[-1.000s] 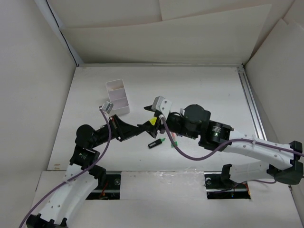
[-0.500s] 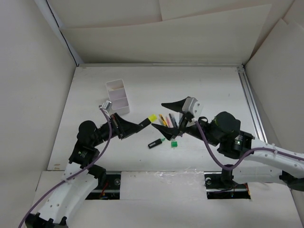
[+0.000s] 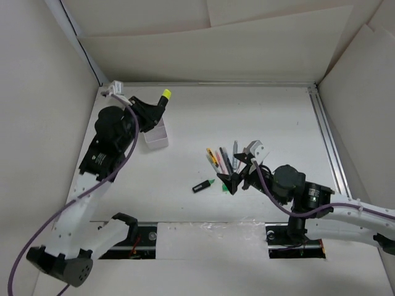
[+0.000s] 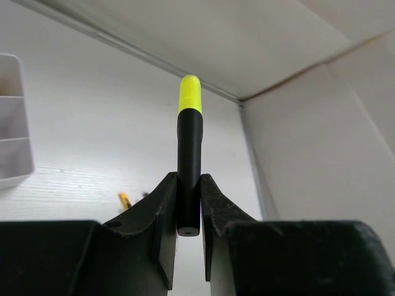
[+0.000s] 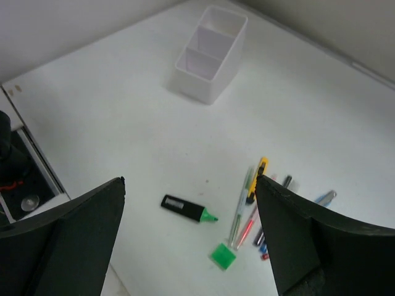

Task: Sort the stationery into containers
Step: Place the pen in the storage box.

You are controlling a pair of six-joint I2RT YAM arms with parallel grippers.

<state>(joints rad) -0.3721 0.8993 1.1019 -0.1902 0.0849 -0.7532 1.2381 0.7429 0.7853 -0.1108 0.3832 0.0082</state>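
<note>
My left gripper [image 3: 158,105] is shut on a black highlighter with a yellow cap [image 3: 165,95] and holds it above the white three-compartment box [image 3: 157,139] at the back left. In the left wrist view the highlighter [image 4: 189,154] stands upright between the fingers of the left gripper [image 4: 189,206], with the box [image 4: 12,129] at the left edge. My right gripper [image 3: 237,172] is open and empty over the pens [image 3: 222,159]. The right wrist view [image 5: 188,180] shows a black highlighter with a green tip [image 5: 188,209], a green cap [image 5: 222,256], the pens [image 5: 250,203] and the box [image 5: 212,52].
The green-tipped highlighter [image 3: 202,185] and the green cap [image 3: 223,186] lie near the table's front. A metal rail [image 3: 324,129] runs along the right side. Cardboard walls stand at the left, back and right.
My left arm has lifted the yellow-capped highlighter from the table's middle up and back to over the box. My right gripper has opened, drawn back to the right and lowered over the pens.
</note>
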